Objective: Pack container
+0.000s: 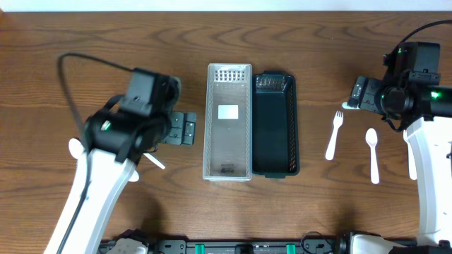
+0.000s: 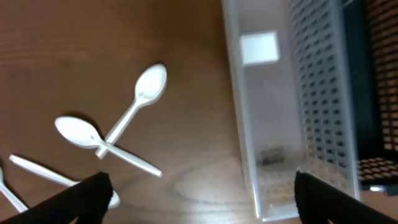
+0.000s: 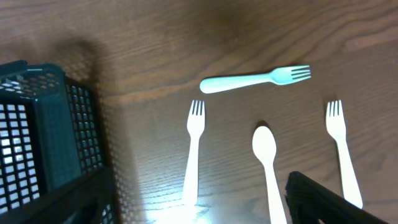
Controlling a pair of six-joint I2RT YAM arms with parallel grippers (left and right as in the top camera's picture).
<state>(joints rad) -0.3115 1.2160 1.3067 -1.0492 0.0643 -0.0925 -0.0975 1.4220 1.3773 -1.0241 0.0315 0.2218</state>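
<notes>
A clear plastic container [image 1: 227,120] and a black mesh basket [image 1: 277,123] stand side by side at the table's middle. My left gripper [image 1: 181,129] is open and empty, just left of the clear container [image 2: 280,124]. White spoons [image 2: 144,93] [image 2: 78,130] lie crossed on the wood below it. My right gripper [image 1: 358,93] is open and empty above a white fork [image 1: 334,135] and a white spoon [image 1: 372,152]. In the right wrist view three forks [image 3: 194,149] [image 3: 255,79] [image 3: 341,149] and a spoon [image 3: 267,162] lie right of the black basket [image 3: 43,137].
More white utensils lie under the left arm [image 1: 75,147] [image 1: 155,161], partly hidden. One utensil [image 1: 412,164] is partly hidden by the right arm. A white label [image 1: 227,111] lies on the clear container's floor.
</notes>
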